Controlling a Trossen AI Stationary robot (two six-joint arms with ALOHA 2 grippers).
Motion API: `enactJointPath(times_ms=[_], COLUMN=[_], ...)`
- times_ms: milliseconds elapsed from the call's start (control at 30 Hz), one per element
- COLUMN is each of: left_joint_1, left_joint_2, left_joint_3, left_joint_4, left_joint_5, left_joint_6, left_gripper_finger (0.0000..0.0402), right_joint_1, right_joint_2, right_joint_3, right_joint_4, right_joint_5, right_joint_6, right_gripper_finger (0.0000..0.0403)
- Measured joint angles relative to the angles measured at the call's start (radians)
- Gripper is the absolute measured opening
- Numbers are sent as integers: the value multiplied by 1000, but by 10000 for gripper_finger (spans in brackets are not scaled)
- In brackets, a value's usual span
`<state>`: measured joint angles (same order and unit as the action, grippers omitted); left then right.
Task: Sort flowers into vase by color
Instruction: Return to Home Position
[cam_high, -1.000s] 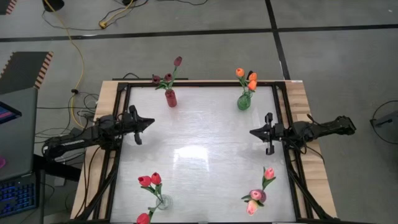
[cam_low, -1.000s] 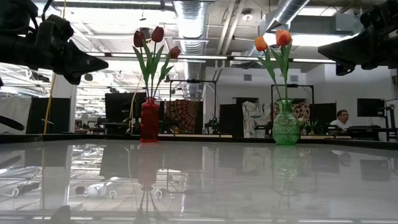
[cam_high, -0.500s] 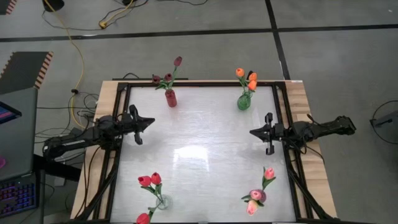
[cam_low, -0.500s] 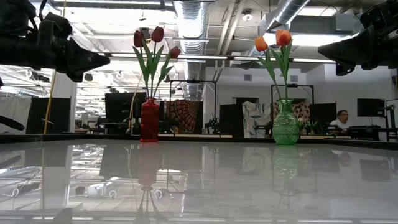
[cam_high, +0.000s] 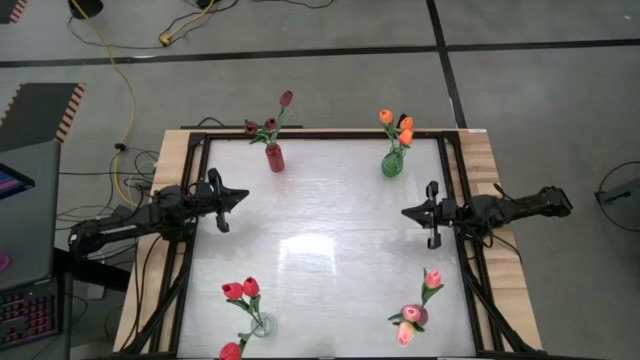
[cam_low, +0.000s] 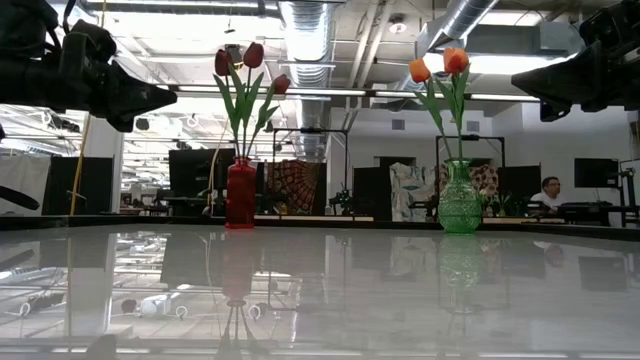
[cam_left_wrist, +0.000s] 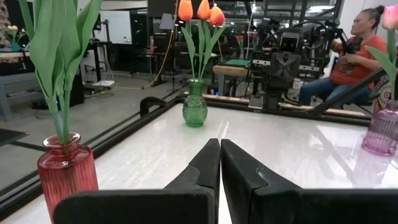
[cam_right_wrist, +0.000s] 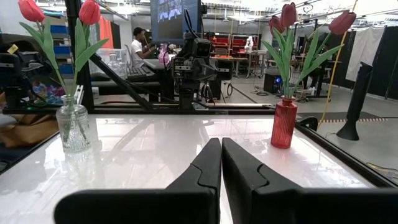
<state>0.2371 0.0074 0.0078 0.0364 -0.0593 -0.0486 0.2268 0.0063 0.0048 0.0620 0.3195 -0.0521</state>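
Now left claw (cam_high: 243, 195) and right claw (cam_high: 406, 212) both closed, empty, over table (cam_high: 320, 200) sides; flowers (cam_high: 399, 126) in four vases (cam_high: 274, 158).

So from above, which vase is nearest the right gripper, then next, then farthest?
1. Green vase, top right corner, nearest the right gripper.
2. Purple vase, bottom right corner.
3. Red vase, top left.
4. Clear vase, bottom left.

The counter (cam_high: 320, 215) has a white, glossy, mirror-smooth top with a pale bare wood border. The red vase (cam_left_wrist: 67, 174), green vase (cam_left_wrist: 194, 112), purple vase (cam_left_wrist: 382, 127) and clear vase (cam_right_wrist: 73, 127) look like shiny, translucent glass.
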Motion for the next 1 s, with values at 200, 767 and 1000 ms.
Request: enactJointPath(times_ms=[200, 767, 1000], left_joint_1=[0, 0, 0], left_joint_2=[0, 0, 0], left_joint_3=[0, -1, -1], left_joint_4=[0, 0, 0], left_joint_5=[0, 0, 0], left_joint_6=[0, 0, 0], left_gripper_finger=[0, 0, 0], right_joint_1=[0, 0, 0], right_joint_2=[0, 0, 0], right_joint_3=[0, 0, 0], right_joint_4=[0, 0, 0], right_joint_5=[0, 0, 0], right_joint_6=[0, 0, -32], right_gripper_finger=[43, 43, 43])
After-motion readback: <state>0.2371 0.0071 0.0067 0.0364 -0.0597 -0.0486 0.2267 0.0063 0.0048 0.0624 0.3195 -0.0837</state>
